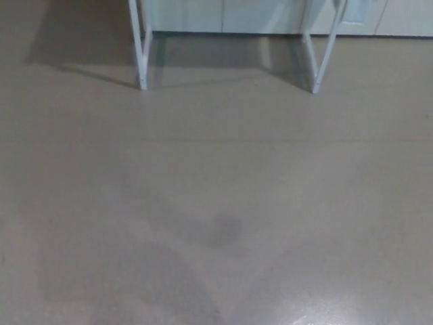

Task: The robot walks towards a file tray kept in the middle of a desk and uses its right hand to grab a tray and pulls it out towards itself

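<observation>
No file tray and no desk top show in the head view. Only the lower ends of the desk's white legs appear at the top of the picture: the left leg (pixel 141 54) and the right leg (pixel 323 57). Neither of my hands nor any part of my arms is in the picture.
Grey-beige floor (pixel 216 203) fills nearly the whole view, with a faint dark smudge (pixel 226 230) near the middle. Pale cabinet fronts (pixel 223 15) run along the top edge behind the desk legs. A glare patch lies at the bottom right.
</observation>
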`<state>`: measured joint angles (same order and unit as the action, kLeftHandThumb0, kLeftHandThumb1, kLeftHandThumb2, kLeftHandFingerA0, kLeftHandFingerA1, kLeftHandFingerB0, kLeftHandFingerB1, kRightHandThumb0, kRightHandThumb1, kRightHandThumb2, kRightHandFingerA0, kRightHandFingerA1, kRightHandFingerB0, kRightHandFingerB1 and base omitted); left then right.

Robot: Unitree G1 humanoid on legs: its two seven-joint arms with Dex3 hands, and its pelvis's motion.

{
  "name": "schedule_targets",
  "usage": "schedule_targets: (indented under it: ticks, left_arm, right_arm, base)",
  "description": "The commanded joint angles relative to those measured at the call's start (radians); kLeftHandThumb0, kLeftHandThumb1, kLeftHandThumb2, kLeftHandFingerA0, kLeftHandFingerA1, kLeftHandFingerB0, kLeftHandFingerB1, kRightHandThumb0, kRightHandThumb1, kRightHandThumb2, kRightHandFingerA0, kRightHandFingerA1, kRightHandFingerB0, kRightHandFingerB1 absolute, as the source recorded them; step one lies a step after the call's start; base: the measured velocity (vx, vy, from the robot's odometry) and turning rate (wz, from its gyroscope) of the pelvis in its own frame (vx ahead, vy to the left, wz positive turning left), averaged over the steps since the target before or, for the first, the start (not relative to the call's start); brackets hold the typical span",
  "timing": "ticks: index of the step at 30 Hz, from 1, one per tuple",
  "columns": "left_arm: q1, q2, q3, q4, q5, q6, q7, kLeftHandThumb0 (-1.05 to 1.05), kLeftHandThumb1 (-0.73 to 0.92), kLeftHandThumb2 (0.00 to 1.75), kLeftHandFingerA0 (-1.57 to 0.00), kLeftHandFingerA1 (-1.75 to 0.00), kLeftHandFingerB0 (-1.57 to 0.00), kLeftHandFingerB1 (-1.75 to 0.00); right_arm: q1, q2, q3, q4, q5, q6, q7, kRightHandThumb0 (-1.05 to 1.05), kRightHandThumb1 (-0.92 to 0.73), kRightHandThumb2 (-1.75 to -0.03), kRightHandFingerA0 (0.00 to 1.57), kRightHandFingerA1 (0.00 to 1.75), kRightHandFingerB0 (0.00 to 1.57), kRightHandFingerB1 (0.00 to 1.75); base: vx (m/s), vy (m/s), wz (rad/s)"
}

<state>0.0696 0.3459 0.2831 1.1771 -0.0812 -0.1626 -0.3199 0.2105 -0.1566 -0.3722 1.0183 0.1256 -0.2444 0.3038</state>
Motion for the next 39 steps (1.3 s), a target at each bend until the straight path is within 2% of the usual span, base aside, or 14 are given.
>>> schedule_targets:
  ticks: [1,7,17,24,25,26,27,32,34,39]
  left_arm:
    - [-0.007,0.028,-0.01,-0.013,0.005,-0.035,0.014,-0.24,0.25,0.91,-0.25,-0.55,-0.18,-0.51]
    - [-0.003,0.031,-0.022,-0.008,0.005,-0.044,-0.001,-0.25,0.25,0.91,-0.24,-0.55,-0.18,-0.51]
    - [-0.014,0.033,-0.029,-0.004,-0.002,-0.043,0.004,-0.22,0.23,0.9,-0.25,-0.55,-0.19,-0.51]
    - [-0.005,0.036,-0.04,-0.012,0.007,-0.053,0.013,-0.25,0.24,0.9,-0.27,-0.56,-0.19,-0.52]
    - [-0.004,0.036,-0.036,-0.01,0.001,-0.054,0.005,-0.27,0.29,0.8,-0.4,-0.4,-0.3,-0.34]
    - [-0.005,0.036,-0.036,-0.008,0.0,-0.053,0.004,-0.26,0.28,0.81,-0.39,-0.4,-0.31,-0.34]
    - [-0.007,0.037,-0.036,-0.008,0.0,-0.05,0.005,-0.22,0.25,0.91,-0.28,-0.57,-0.2,-0.53]
    - [-0.01,0.034,-0.039,-0.014,0.001,-0.039,0.016,-0.19,0.25,0.92,-0.29,-0.57,-0.22,-0.53]
    - [-0.01,0.037,-0.044,-0.011,0.007,-0.042,0.017,-0.2,0.23,0.91,-0.3,-0.57,-0.22,-0.53]
    - [-0.013,0.042,-0.055,0.003,0.014,-0.053,0.019,-0.21,0.26,0.91,-0.27,-0.56,-0.21,-0.53]
  right_arm:
    - [-0.004,-0.011,-0.001,0.034,0.021,-0.049,0.002,-0.18,-0.5,-0.54,0.56,0.55,0.32,0.4]
    - [0.006,-0.012,0.007,0.033,0.01,-0.055,-0.022,-0.19,-0.51,-0.54,0.65,0.56,0.36,0.41]
    - [-0.004,-0.014,0.021,0.045,0.008,-0.071,-0.013,-0.21,-0.53,-0.55,0.59,0.54,0.33,0.4]
    - [-0.002,-0.015,0.026,0.047,0.017,-0.062,-0.007,-0.21,-0.52,-0.55,0.61,0.56,0.33,0.4]
    - [-0.008,-0.017,0.026,0.063,0.014,-0.066,-0.011,-0.21,-0.52,-0.55,0.62,0.55,0.34,0.4]
    - [-0.009,-0.017,0.029,0.067,0.009,-0.066,-0.024,-0.22,-0.51,-0.55,0.64,0.55,0.35,0.4]
    - [-0.012,-0.017,0.029,0.077,0.008,-0.069,-0.028,-0.22,-0.52,-0.55,0.61,0.54,0.34,0.4]
    - [-0.005,-0.018,0.03,0.078,0.019,-0.076,0.003,-0.22,-0.54,-0.55,0.6,0.54,0.31,0.39]
    - [-0.013,-0.021,0.029,0.096,0.018,-0.079,-0.004,-0.22,-0.51,-0.54,0.64,0.54,0.32,0.4]
    - [0.01,-0.014,0.047,0.055,0.005,-0.082,-0.018,-0.26,-0.53,-0.56,0.6,0.55,0.32,0.41]
  base:
    - [0.08,0.659,-0.05]
    - [0.22,0.159,-0.04]
    - [0.27,-0.158,0.16]
    - [0.28,-0.136,0.12]
    - [0.26,-0.019,-0.07]
    - [0.29,-0.002,-0.16]
    - [0.28,0.027,-0.2]
    - [0.35,0.118,0.0]
    - [0.38,0.135,-0.4]
    - [0.27,0.104,0.05]
